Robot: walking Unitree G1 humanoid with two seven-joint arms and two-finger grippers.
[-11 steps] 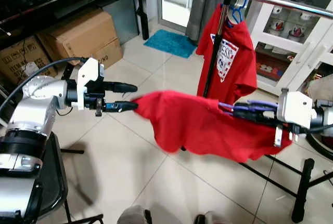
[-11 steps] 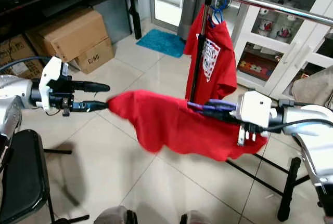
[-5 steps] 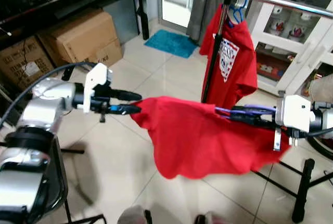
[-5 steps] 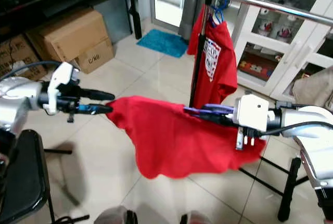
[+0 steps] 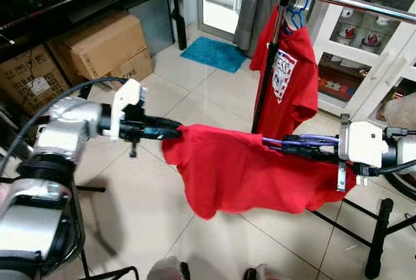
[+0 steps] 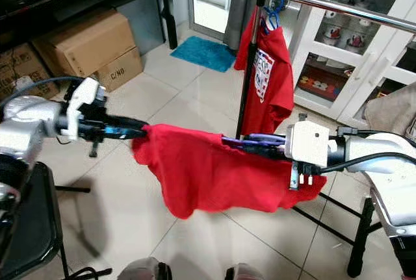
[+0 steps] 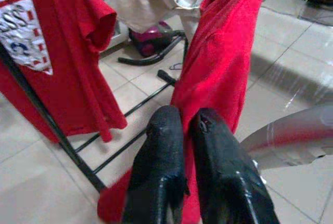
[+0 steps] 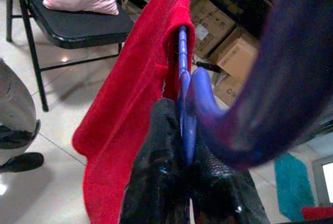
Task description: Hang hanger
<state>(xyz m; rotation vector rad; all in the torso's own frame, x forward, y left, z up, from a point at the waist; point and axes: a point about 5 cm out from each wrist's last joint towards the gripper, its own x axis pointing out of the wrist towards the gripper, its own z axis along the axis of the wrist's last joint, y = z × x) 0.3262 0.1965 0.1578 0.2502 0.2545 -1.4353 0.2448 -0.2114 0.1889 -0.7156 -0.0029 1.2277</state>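
shirt [image 5: 247, 173] pulled tauter, left end effector [image 5: 174, 127] now pinching it, right end effector [image 5: 296, 147] clamping hanger [image 8: 183, 99]

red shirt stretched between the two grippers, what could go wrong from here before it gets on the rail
1. The left gripper pinches only the edge of the red shirt; it may slip out, leaving the cloth to drop toward the floor.
2. The right gripper holds the purple hanger by its hook end, so hooking it onto the rail could be awkward.
3. The hung red shirt crowds the rail's end.
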